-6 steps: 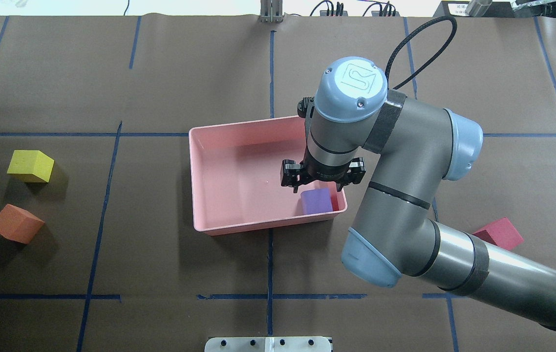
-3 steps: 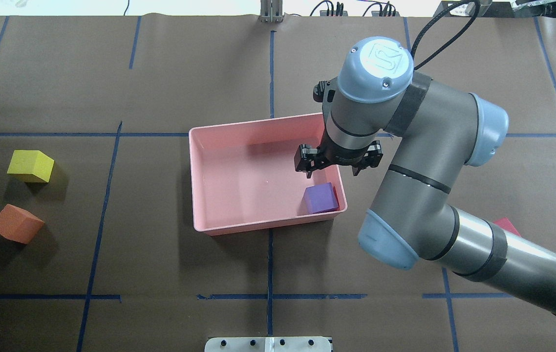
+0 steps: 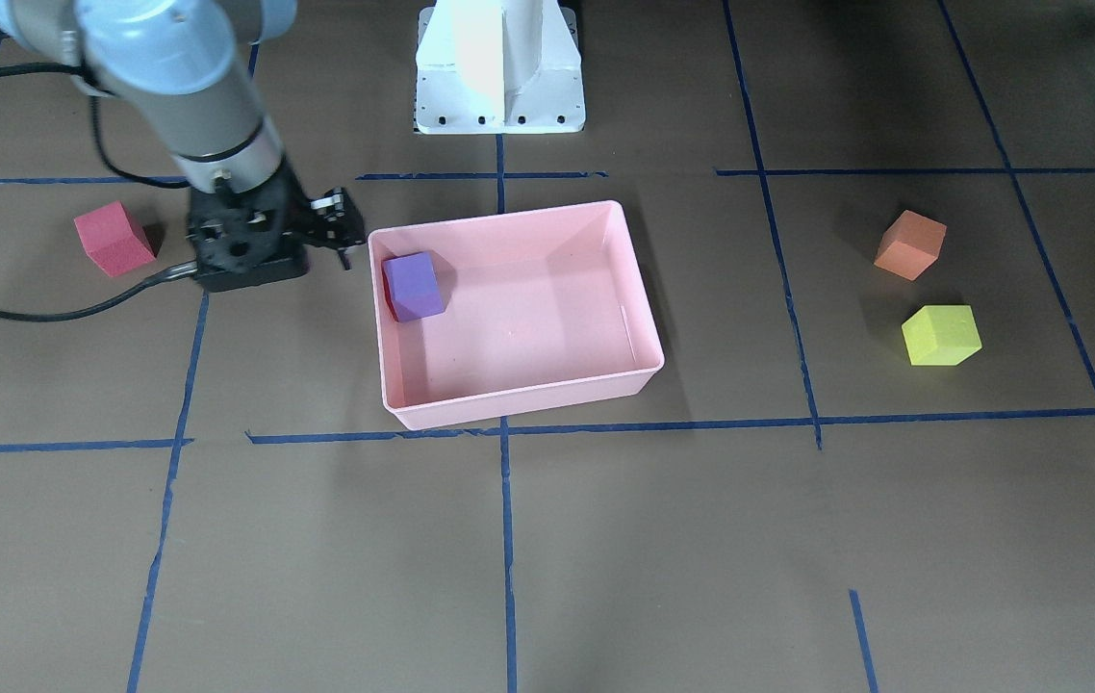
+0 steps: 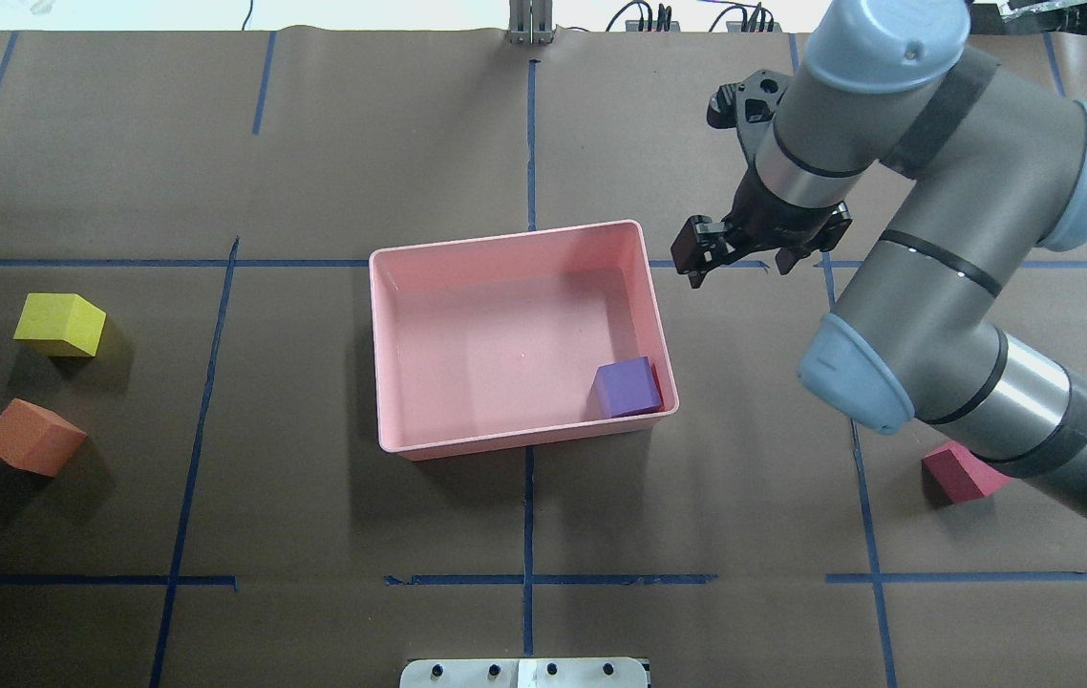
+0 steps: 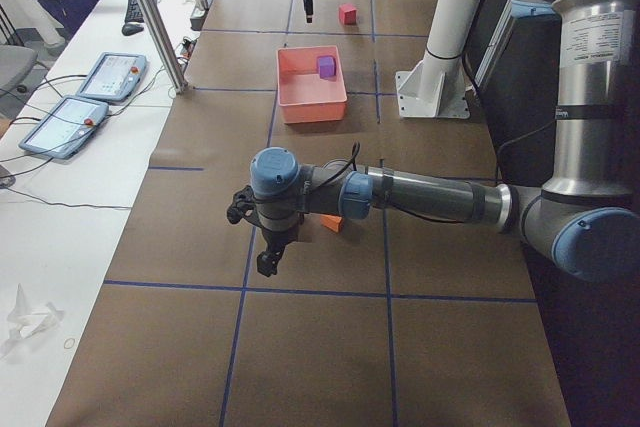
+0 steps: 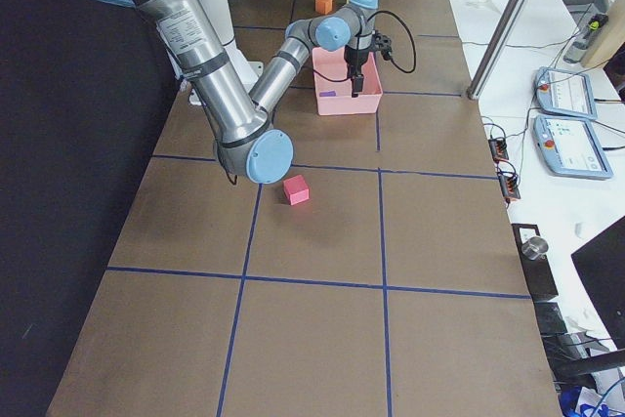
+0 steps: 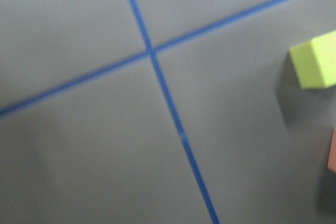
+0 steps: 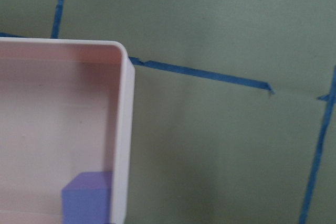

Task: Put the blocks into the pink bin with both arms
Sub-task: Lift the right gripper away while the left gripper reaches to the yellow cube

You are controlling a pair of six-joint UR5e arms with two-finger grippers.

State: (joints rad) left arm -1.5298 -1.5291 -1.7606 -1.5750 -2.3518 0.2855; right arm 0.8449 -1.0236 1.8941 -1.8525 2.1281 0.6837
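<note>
The pink bin (image 4: 505, 237) sits mid-table with the purple block (image 4: 627, 387) in its near right corner; both also show in the right wrist view, bin rim (image 8: 123, 129) and block (image 8: 86, 198). My right gripper (image 4: 758, 260) is open and empty, hovering just outside the bin's far right corner. The red block (image 4: 959, 475) lies on the right, partly under my right arm. The yellow-green block (image 4: 61, 323) and orange block (image 4: 31, 437) lie at far left. My left gripper (image 5: 265, 259) shows only in the exterior left view, beside the orange block (image 5: 333, 222); it is open.
The white pedestal base (image 3: 499, 67) stands at the robot side of the table. Blue tape lines cross the brown table cover. A side table with tablets (image 5: 110, 75) and a metal pole (image 5: 150, 17) lies beyond the far edge.
My right gripper has moved from above the purple block inside the bin to the right and farther away, outside the bin. The purple block stays in the bin.
</note>
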